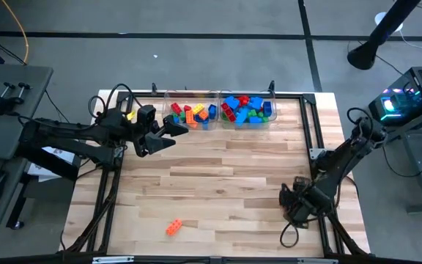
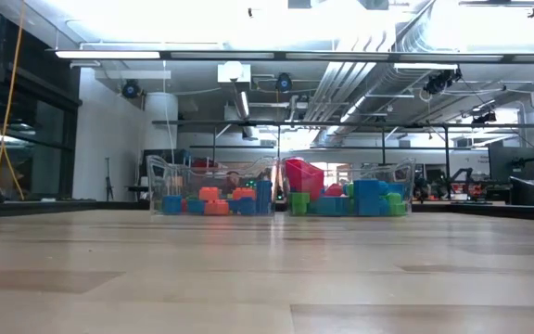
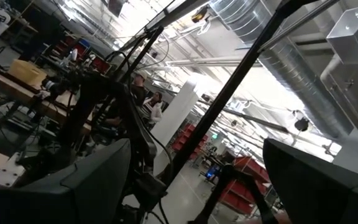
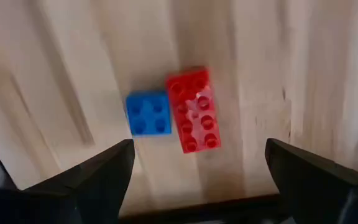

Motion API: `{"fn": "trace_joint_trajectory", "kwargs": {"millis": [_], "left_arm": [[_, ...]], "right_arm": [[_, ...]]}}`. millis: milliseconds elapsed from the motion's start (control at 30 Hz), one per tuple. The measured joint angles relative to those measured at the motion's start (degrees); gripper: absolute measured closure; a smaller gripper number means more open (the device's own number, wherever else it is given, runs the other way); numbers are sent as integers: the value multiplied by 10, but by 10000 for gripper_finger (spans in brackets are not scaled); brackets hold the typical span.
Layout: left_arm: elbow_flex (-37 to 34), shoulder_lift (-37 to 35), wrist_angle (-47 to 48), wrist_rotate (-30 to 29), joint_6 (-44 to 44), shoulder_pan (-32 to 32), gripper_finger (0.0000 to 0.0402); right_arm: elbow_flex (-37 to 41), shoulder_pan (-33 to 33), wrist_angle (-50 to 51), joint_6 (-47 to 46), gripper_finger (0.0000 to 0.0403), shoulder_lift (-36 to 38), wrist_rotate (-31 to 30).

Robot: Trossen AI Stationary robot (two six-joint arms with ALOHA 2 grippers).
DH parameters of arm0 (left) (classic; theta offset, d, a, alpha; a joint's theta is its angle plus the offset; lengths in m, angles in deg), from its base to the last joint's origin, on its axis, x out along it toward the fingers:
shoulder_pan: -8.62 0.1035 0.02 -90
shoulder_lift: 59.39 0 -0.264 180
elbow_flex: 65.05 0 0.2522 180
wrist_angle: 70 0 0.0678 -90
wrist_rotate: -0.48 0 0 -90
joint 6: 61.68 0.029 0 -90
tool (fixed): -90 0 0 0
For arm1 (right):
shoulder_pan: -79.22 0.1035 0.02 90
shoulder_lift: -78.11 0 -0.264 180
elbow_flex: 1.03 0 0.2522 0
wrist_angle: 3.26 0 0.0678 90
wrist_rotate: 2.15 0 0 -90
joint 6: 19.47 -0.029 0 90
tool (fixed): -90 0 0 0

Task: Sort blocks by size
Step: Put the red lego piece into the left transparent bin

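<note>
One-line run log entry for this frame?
left hand: open, beside bins | right hand: open above red brick, blue cube | orange brick: loose

Glaring ceiling lights, blurred wrist views

Two clear bins [image 2: 213, 190] of blocks [image 2: 248, 199] stand side by side across the table [image 2: 267, 269].

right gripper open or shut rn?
Open. Right gripper fingers stand wide apart above the blue block and red block, holding nothing.
</note>
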Motion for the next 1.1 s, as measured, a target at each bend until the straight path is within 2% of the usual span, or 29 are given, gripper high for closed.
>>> {"fn": "trace_joint_trajectory", "kwargs": {"millis": [100,200,400,633,800,933,1100], "left_arm": [[0,0,1,0,0,0,50],[0,0,1,-1,0,0,50],[0,0,1,-1,-7,0,50],[0,0,1,-8,-11,0,50],[0,0,1,-17,-11,0,50],[0,0,1,-32,-10,0,50],[0,0,1,-34,-10,0,50]], "right_arm": [[0,0,-6,109,46,-14,11],[4,4,-10,170,46,-29,12],[69,4,-58,93,46,-33,42],[124,3,-165,94,46,-33,32],[141,3,-166,94,53,-31,22],[144,3,-161,95,100,-31,19],[135,3,-149,94,217,-32,11]]}}
